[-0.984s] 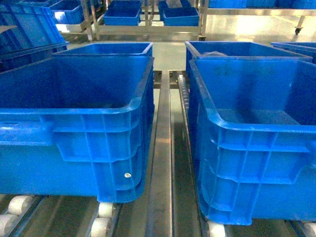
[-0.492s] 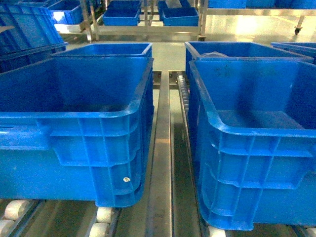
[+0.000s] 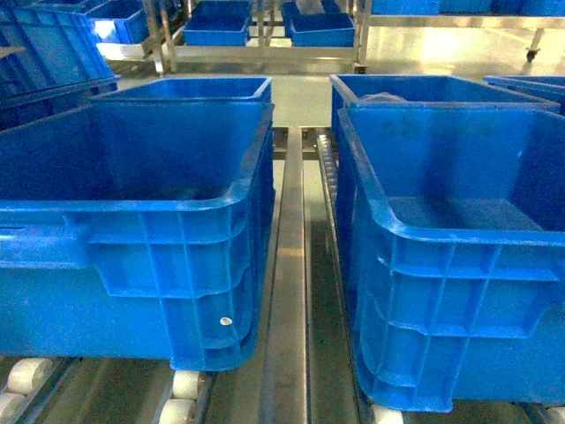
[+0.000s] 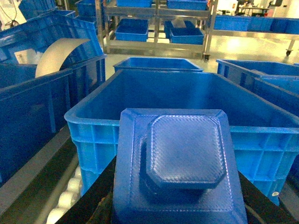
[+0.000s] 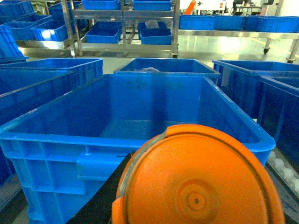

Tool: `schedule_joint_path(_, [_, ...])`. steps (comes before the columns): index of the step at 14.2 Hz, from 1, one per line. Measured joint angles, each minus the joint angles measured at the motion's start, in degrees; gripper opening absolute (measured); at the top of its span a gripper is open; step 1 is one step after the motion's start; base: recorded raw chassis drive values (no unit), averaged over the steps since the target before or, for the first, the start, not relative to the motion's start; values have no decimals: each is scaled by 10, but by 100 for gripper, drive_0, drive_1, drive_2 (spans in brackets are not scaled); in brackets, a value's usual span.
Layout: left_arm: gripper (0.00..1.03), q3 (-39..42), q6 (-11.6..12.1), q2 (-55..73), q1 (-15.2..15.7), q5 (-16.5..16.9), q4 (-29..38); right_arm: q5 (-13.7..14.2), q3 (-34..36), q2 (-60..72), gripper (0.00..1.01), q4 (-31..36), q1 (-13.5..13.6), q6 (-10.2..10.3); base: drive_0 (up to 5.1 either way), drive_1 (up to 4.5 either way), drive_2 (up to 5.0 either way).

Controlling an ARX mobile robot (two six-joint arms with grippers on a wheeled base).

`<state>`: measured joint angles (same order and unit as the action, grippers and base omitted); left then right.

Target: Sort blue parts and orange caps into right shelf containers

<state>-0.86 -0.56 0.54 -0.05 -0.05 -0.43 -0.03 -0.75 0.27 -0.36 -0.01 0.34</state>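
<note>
Pincers hold blue part [image 4: 180, 163], orange cap [image 5: 198, 182].

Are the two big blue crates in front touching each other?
Apart. The head view shows the left crate and right crate separated by a metal rail running between them.

1. Two crates stand side by side on a roller conveyor [image 3: 181, 393]: left crate [image 3: 141, 265], right crate [image 3: 459, 300]; a metal rail [image 3: 289, 291] runs between them
2. Behind each stands another crate [image 3: 190, 88]; shelving racks [image 3: 265, 35] stand farther back
</note>
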Motion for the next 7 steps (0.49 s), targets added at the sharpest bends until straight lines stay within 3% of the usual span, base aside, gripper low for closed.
schedule_joint_path(7, [43,0,0,0,0,0,0,0,0,0,44,0,0,0,0,0,0])
